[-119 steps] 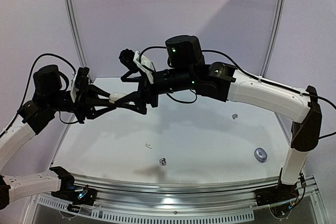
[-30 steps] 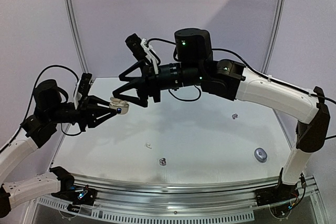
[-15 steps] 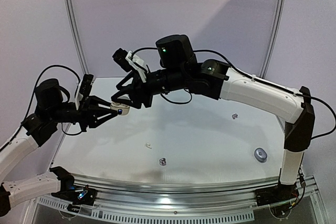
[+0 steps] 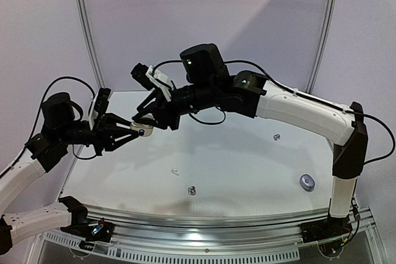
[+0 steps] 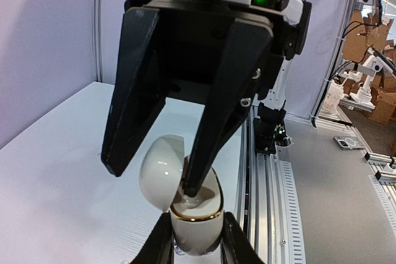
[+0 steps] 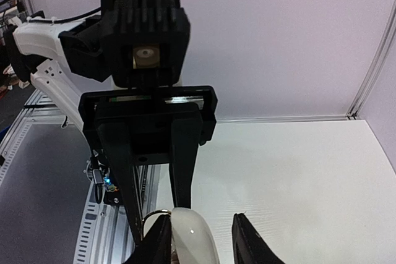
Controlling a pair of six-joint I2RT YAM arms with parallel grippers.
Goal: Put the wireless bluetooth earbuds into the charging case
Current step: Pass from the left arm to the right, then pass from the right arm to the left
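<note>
At far left, well above the counter (image 4: 247,165): left fingers (image 5: 154,248) pinched narrow on the lower body of the white charging case (image 5: 198,233), mouth upward, lid (image 5: 162,171) swung open to one side. Hold that clamp firm and level: no tilt, no drift, no squeeze up near the gold rim (image 5: 195,216).

Just right of it, poised from above: right fingers (image 5: 223,91) part-spread, straddling the open lid, one tip down at the mouth of the case, the other clear of the lid on its outer side. No telling of any earbud under that lower tip; too dark and too small there. Judged as a regrasp: the right fingers take the case by its open lid before the left let go. Close the right fingers gently on the lid between them to hold the case. Avoid nudging the lid shut or levering the case out of the left grip. Narrow the spread only as far as needed to grip the lid.

Further right, down on the counter and well apart from the case: a white earbud (image 4: 175,170), a dark earbud (image 4: 191,190) near it toward the front edge, then another dark earbud (image 4: 276,136) farther right, and beyond it a round grey object (image 4: 306,182), possibly a second case. Fourth earbud not made out. Fetch these singly, pinching squarely across the small body to guard against a slip off the glossy curve.
</note>
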